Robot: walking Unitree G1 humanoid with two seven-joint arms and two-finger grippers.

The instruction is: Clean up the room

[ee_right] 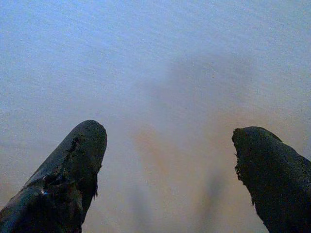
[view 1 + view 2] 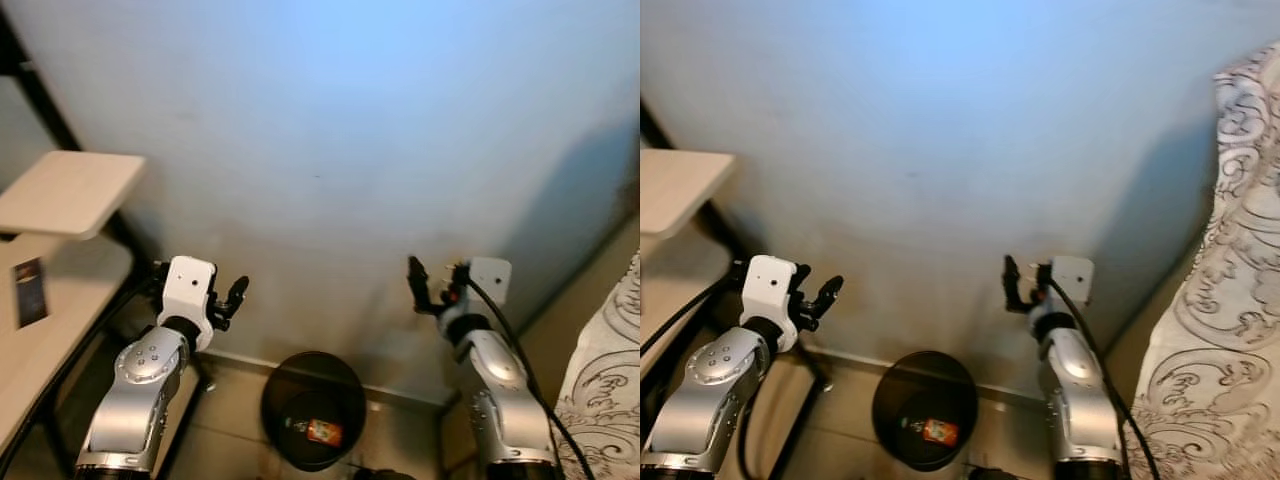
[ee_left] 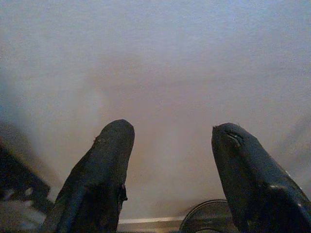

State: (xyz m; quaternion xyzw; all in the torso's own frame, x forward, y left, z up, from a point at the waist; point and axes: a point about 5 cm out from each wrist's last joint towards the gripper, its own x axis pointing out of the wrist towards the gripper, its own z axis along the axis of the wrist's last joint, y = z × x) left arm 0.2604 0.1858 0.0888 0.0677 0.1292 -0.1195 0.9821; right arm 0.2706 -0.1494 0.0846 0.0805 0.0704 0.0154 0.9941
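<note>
- Black bin [image 2: 312, 410] on floor against pale wall [image 2: 340, 140], midway between arms, red scrap [image 2: 322, 432] inside.
- Left claw [image 3: 167, 160] and right claw [image 1: 170, 160] raised near wall, spread wide, empty.
- Shelf [image 2: 70, 192] edge at left.

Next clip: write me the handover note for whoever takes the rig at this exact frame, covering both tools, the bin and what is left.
Left tool: open, holding nothing, raised in front of the wall.
Right tool: open, holding nothing, raised at about the same height.
Black trash bin: on the floor against the wall, below and between the arms. A small red and white piece of trash lies inside it.
Done: that piece is binned.
Left: find further clutter. A dark flat item sits on the pale shelf to the robot's left; patterned fabric is on its right.
</note>
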